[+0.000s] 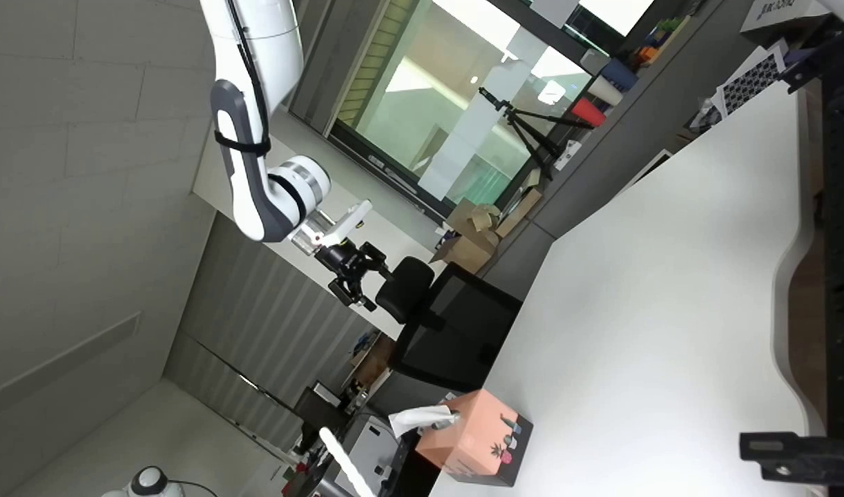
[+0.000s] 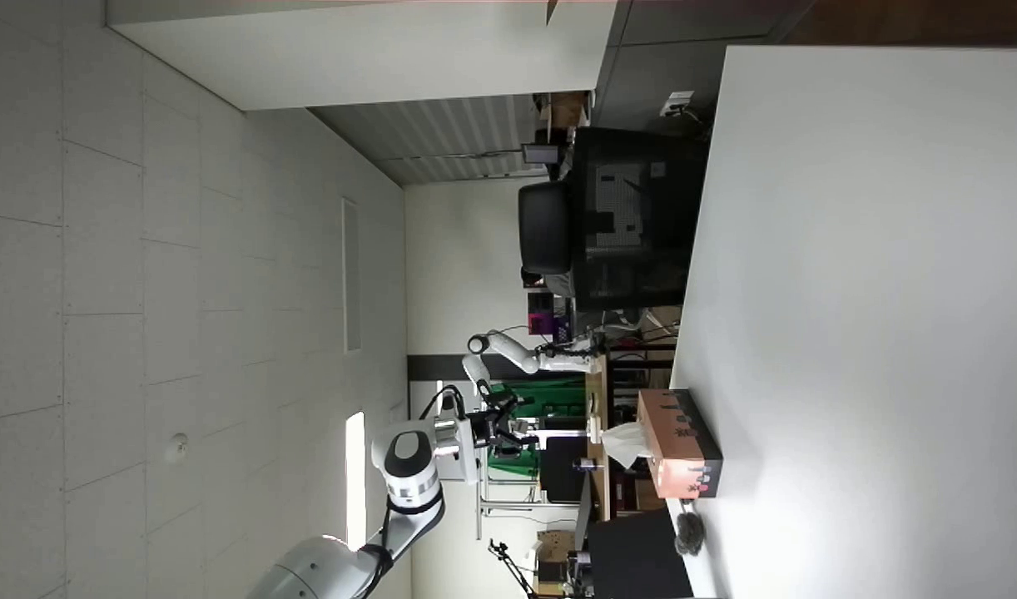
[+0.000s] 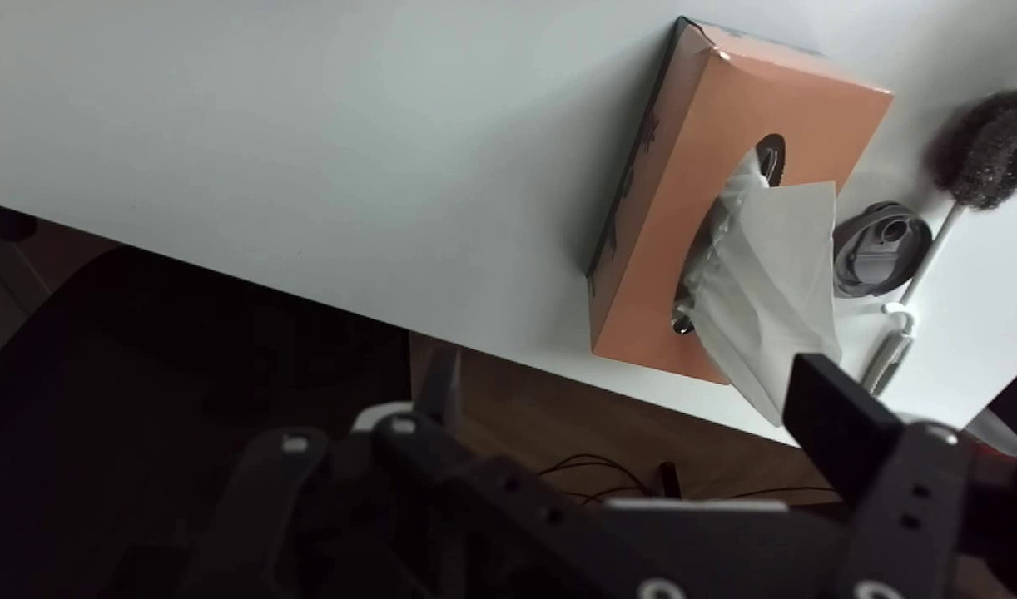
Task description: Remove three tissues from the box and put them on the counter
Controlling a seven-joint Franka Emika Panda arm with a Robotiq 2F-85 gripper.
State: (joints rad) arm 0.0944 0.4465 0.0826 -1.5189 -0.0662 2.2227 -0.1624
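Note:
An orange tissue box with a dark base stands on the white counter point(image 1: 657, 297) near its edge. The box shows in both exterior views point(image 1: 474, 428) point(image 2: 662, 428) and in the wrist view point(image 3: 808, 108). A white tissue point(image 3: 783, 258) sticks out of its oval opening and also shows in both exterior views point(image 1: 418, 418) point(image 2: 627, 443). My gripper point(image 3: 629, 374) is open, with nothing between its fingers. It hangs in the air apart from the box in both exterior views point(image 1: 380, 290) point(image 2: 530, 422). One finger overlaps the tissue's tip in the wrist view. No tissue lies loose on the counter.
A dark fluffy brush point(image 3: 995, 150) with a white handle and a grey round object point(image 3: 881, 249) lie beside the box. A black chair point(image 1: 456, 331) stands against the counter's edge, also seen in an exterior view point(image 2: 642, 220). Cables lie on the floor below.

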